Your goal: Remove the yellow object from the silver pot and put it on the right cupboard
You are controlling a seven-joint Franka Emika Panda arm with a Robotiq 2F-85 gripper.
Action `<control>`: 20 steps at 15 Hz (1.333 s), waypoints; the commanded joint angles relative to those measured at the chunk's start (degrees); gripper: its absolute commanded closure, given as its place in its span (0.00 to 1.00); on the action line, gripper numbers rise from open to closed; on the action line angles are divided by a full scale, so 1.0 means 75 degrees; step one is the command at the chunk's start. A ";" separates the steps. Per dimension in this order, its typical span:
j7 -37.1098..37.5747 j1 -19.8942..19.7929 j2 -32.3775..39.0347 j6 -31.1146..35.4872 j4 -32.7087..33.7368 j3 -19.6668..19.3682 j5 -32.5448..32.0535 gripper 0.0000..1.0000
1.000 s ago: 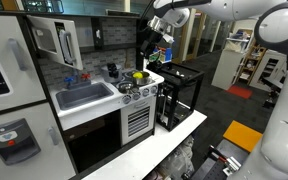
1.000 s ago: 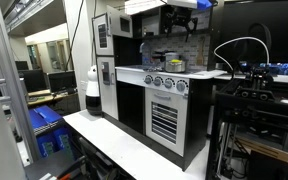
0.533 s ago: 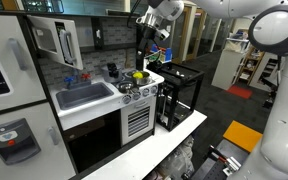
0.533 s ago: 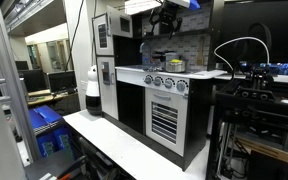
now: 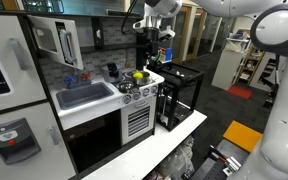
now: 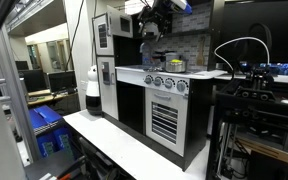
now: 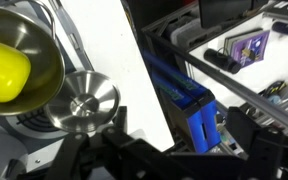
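Above the white toy kitchen (image 5: 134, 122) (image 5: 131, 78), the pale robot arm (image 5: 156, 6) holds its dark gripper (image 5: 147, 46), open or closed I cannot tell, well over the small shiny silver metal pot cradling the bright yellow roundish toy (image 5: 138, 73), so reaching seems underway; next, descend and grasp it.

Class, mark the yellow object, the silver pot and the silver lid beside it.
yellow object (image 7: 4, 72), wrist view, on its rounded side.
silver pot (image 7: 46, 52), wrist view, on its inner wall.
silver lid (image 7: 82, 101), wrist view, on its centre knob.
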 commanded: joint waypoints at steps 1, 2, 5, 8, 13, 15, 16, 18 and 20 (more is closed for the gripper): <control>-0.1363 -0.0122 0.0246 -0.0909 0.0371 -0.0114 -0.1076 0.00; -0.1717 -0.0103 0.0290 -0.0990 0.0439 -0.0147 -0.1523 0.00; -0.1560 -0.0058 0.0112 -0.0684 0.0160 -0.0176 -0.1741 0.00; -0.1629 -0.0041 0.0110 -0.0676 0.0195 -0.0181 -0.1898 0.00; -0.2826 0.0033 0.0044 -0.0118 0.0280 -0.0144 -0.2766 0.00; -0.3329 0.0107 0.0104 0.0145 0.0346 -0.0130 -0.3380 0.00; -0.3573 0.0143 0.0120 0.0329 0.0343 -0.0121 -0.3659 0.00; -0.3903 0.0208 0.0103 0.0864 0.0230 -0.0110 -0.4028 0.00; -0.3858 0.0278 0.0073 0.1421 0.0103 -0.0104 -0.4138 0.00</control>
